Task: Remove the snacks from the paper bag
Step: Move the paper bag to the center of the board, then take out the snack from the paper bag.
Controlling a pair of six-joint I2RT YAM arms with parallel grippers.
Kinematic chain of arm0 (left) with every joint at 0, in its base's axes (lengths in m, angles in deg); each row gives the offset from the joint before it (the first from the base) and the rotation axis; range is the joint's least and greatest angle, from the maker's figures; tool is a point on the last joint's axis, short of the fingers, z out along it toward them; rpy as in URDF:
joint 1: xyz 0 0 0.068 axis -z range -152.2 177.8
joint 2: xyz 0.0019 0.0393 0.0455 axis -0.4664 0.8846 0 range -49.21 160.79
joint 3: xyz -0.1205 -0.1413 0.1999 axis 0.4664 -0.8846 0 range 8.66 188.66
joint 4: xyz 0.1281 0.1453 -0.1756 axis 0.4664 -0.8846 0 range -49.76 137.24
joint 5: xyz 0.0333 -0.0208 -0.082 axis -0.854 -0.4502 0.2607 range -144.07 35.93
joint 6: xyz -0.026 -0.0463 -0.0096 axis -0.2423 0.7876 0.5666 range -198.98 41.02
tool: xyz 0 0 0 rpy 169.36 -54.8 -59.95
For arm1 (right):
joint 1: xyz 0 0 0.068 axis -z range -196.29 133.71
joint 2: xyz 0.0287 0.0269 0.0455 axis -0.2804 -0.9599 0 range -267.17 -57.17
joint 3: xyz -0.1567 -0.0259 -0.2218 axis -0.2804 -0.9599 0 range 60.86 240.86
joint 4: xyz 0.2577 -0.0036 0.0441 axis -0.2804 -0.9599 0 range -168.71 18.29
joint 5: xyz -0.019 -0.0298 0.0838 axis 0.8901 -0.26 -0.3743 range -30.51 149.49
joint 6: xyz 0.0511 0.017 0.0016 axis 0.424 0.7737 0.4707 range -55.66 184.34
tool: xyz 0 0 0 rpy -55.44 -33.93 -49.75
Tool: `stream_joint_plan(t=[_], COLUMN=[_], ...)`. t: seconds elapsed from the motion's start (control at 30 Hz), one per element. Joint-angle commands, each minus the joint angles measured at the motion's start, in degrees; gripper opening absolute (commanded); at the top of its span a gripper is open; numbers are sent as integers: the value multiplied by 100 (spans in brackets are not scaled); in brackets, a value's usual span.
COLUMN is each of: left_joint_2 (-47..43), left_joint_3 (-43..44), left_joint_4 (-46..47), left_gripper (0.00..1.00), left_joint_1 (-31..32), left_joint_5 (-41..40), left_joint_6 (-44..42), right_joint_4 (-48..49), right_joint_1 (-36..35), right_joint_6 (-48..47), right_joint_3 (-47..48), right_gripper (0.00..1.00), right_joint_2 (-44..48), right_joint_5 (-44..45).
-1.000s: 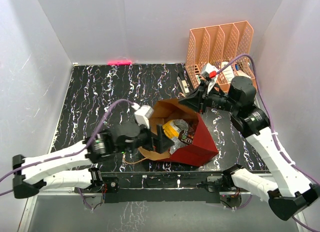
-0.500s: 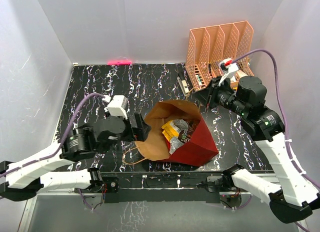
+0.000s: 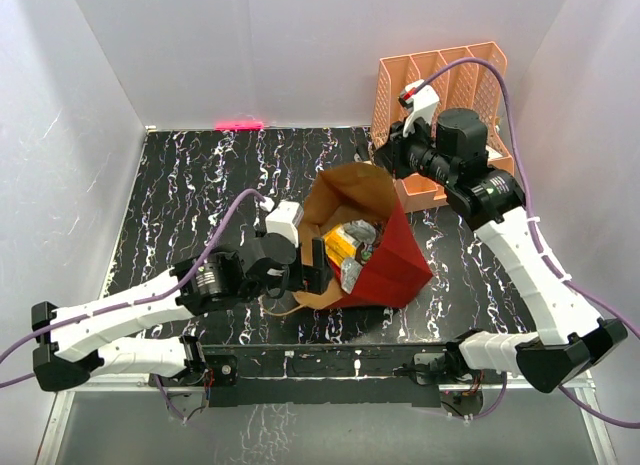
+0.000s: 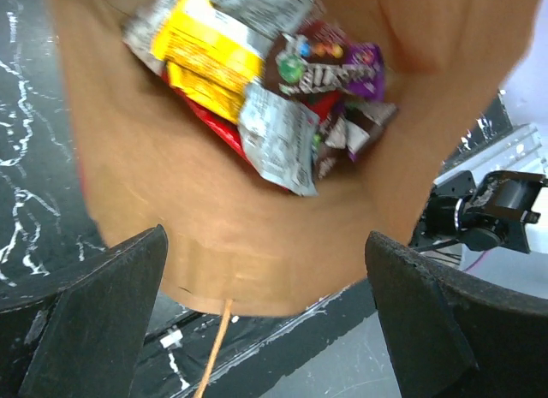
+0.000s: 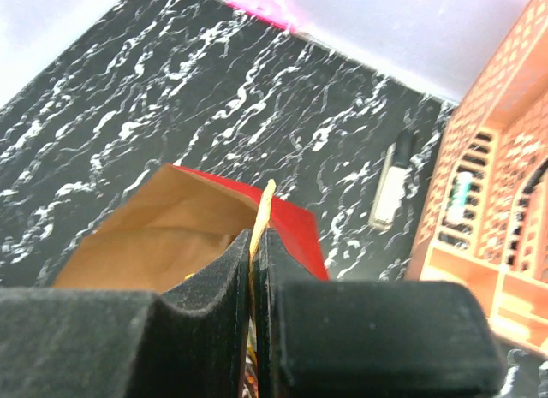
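Note:
The red paper bag (image 3: 400,260) lies tilted near the table's front middle, its brown mouth (image 3: 345,200) open to the left. Inside it lie the snacks (image 3: 350,250): yellow, silver-grey and purple packets, seen close in the left wrist view (image 4: 274,81). My left gripper (image 3: 318,268) is open at the bag's lower lip (image 4: 257,270), one finger on each side of it, holding nothing. A cord handle (image 4: 214,355) hangs below the lip. My right gripper (image 3: 392,157) is shut on the bag's upper cord handle (image 5: 264,211) and holds that edge up.
An orange slotted rack (image 3: 440,95) stands at the back right, close behind my right arm. A small white stick-like item (image 5: 391,191) lies on the black marbled table (image 3: 200,185) beside the rack. White walls close in the table on three sides.
My right gripper moved toward the back with the cord handle, drawing the bag's upper edge along. My left gripper moved right, back to the bag's mouth.

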Motion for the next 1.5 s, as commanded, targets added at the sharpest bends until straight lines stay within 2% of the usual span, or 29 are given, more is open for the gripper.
stream_joint_plan(t=[0.0, 0.07, 0.2, 0.3, 0.4, 0.57, 0.67, 0.73, 0.8, 0.9, 1.1, 1.27, 1.37, 1.47], left_joint_2=[75, 169, 215, 48, -274, -738, -689, -540, -365, -137, 77, 133, 305, 592], left_joint_3=[-5, 41, 93, 11, -173, -788, -907, -909, -955, -1081, -1380, -1740, -1886, -1958], left_joint_4=[695, 787, 868, 904, 994, 1559, 1625, 1684, 1785, 1998, 2412, 2696, 2795, 2865], left_gripper=[98, 98, 98, 98, 98, 98, 98, 98, 98, 98, 93, 89, 81, 77], left_joint_1=[-27, -28, -28, -26, -26, -27, -25, -29, -26, -22, -18, -18, -22, -17], left_joint_5=[529, 607, 671, 707, 798, 1150, 1059, 947, 834, 734, 775, 538, 362, 408], left_joint_6=[-90, -99, -94, -93, -124, -290, -249, -240, -226, -219, -192, -232, -233, -175], right_joint_4=[1422, 1433, 1181, 1504, 2060, 3636, 3926, 3458, 2767, 2445, 2086, 1590, 1342, 1714], right_joint_1=[52, 69, 70, 69, 66, 62, 61, -99, -387, -435, -440, -441, -440, -439], right_joint_6=[-946, -1128, -1274, -894, -312, 1447, 2228, 2169, 1994, 2164, 2330, 2251, 2169, 2218], right_joint_3=[547, 733, 839, 127, -889, -2724, -2953, -2722, -2498, -2493, -2461, -2332, -2327, -2631], right_gripper=[7, 7, 7, 7, 8, 8, 9, 11, 13, 14, 13, 13, 12, 12], right_joint_2=[38, -129, -267, 191, 837, 2040, 2242, 2143, 1985, 1834, 1823, 1973, 2119, 2395], right_joint_5=[156, -178, -1574, -2542, -2939, -2772, -2932, -2905, -2415, -2165, -1904, -1195, -725, -583])
